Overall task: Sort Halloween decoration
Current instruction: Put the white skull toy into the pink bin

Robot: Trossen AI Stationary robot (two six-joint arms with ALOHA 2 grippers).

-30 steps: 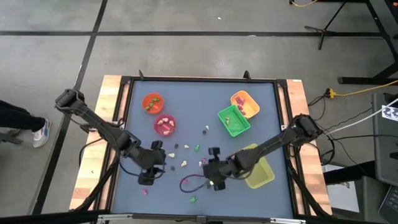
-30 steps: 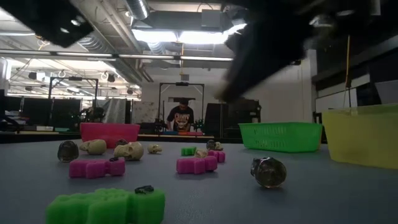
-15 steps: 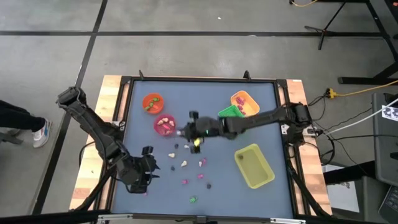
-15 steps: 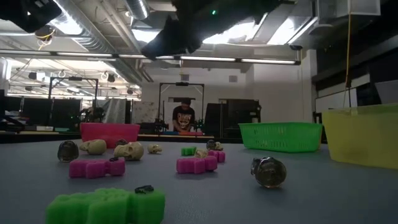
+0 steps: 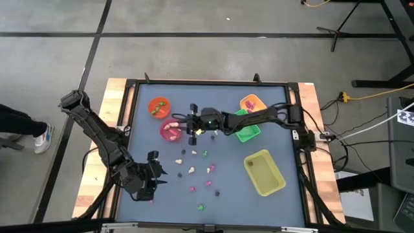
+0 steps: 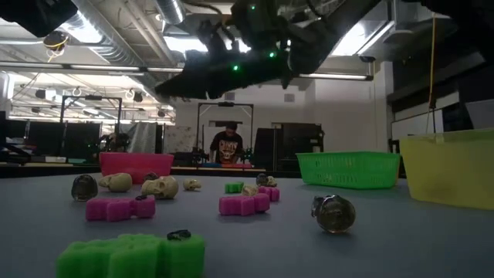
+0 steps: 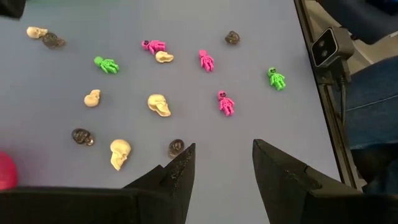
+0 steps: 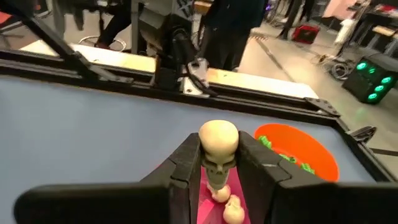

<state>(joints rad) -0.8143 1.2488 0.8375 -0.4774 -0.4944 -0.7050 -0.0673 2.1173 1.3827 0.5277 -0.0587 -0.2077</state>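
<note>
Holding a cream skull (image 8: 218, 144) between its fingers, the right gripper (image 5: 192, 124) now hangs just beside the pink cup (image 5: 171, 130); half a second ago it was farther from the cup, over the scattered trinkets, and a second ago near the yellow tray (image 5: 264, 172). Judgement: the pick is done and the carry is at its end, with only the drop left for this piece.

The right wrist view shows the skull clamped upright, crown up, jaw end pointing down between the pads. Its long axis runs vertical, along the fingers. Directly below and ahead of the fingertips lies the pink cup, with other cream skulls (image 8: 227, 204) already in it. The orange cup (image 8: 297, 149), holding green pieces, sits beyond and to one side. Cream goes with cream, so the pink cup appears the correct bin.

The left gripper (image 7: 222, 168) hovers with jaws parted and nothing between them, above the near edge of the table. Over the past second it has barely moved from this spot. Ahead of its fingers lie the unsorted trinkets: pink figures (image 7: 226, 102), green figures (image 7: 276, 78), cream skulls (image 7: 158, 104) and dark skulls (image 7: 176, 148), all lying flat and mostly well apart.

Sorting remains far from complete.
</note>
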